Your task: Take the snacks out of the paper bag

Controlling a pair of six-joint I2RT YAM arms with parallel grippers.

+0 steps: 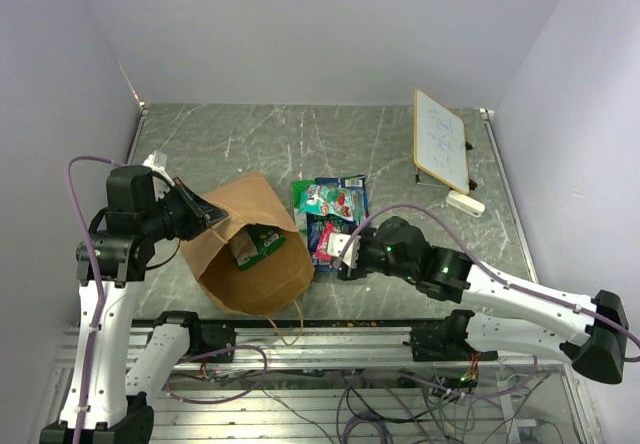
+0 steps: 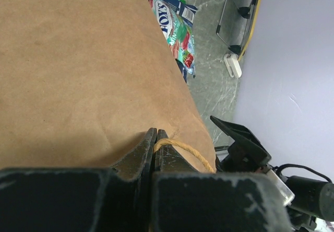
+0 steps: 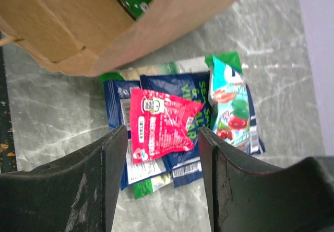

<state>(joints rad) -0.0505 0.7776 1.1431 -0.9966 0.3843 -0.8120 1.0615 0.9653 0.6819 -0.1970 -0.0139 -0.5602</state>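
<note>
The brown kraft paper bag (image 1: 250, 264) lies slumped on its side with its mouth gaping, and one glossy green packet (image 1: 258, 246) sits inside, just within the opening. The left gripper (image 2: 155, 135) is clenched on the bag's thin looped handle (image 2: 185, 151). Just beside the bag, on its right, the other snacks lie in an overlapping pile: a crinkled red packet (image 3: 162, 125) on top of dark blue packets (image 3: 182, 85), with a teal-green packet (image 3: 229, 106) on top at the back of the pile. The right gripper (image 3: 163, 134) hangs over this pile, released, with its fingers spread to either side of the red packet. The table (image 1: 250, 139) is grey-green with pale marble-like veins. Well beyond the bag, a white framed board (image 1: 440, 139) stands tilted near plain pale walls (image 1: 320, 24).
</note>
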